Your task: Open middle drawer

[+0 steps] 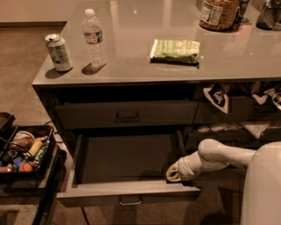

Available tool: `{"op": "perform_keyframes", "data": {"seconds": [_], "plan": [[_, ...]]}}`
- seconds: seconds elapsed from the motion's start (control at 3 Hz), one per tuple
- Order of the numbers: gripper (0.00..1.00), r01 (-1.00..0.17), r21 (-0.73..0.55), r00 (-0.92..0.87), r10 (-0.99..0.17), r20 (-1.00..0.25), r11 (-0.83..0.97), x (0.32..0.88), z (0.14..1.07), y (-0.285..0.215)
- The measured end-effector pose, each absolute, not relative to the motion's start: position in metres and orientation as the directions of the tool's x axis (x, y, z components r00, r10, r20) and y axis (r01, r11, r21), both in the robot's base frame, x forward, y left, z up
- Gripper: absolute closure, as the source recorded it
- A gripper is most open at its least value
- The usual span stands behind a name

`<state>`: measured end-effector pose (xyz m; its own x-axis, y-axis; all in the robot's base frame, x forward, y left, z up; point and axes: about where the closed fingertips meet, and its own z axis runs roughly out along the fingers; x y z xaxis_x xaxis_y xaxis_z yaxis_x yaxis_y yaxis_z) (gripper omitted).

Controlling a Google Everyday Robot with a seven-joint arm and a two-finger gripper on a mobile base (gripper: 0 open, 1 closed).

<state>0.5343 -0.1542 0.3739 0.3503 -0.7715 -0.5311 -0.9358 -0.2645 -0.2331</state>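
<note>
The middle drawer (96, 194) stands pulled well out of the dark-grey cabinet. Its front is low and flat, with a small bar handle (130, 200) at the centre, and its plain grey inside shows nothing in it. My gripper (175, 172), at the end of the white arm coming in from the right, sits at the drawer's right front inner corner, just behind the front panel. Its tip is hidden against the drawer wall.
Above it, a taller-fronted drawer (88, 115) with a bigger handle is closed. The countertop holds a can (59, 52), a water bottle (94, 37), a green packet (174, 50) and a jar (217, 13). Narrower drawers (228, 127) with cloth and papers sit to the right. A cart tray (26, 149) of small items stands on the left.
</note>
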Motion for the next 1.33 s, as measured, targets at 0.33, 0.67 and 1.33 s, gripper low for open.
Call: {"op": "perform_keyframes", "data": {"seconds": [0.33,0.67,1.33], "plan": [[1.0,-0.94,-0.178,0.342,-0.778,-0.528,-0.292,0.498,0.367,-0.157],[1.0,-0.94,-0.178,0.342,-0.778,-0.528,-0.292,0.498,0.37,-0.156],[1.0,-0.941,-0.118,0.331,-0.786,-0.523,-0.318,0.464,0.366,-0.159]]}}
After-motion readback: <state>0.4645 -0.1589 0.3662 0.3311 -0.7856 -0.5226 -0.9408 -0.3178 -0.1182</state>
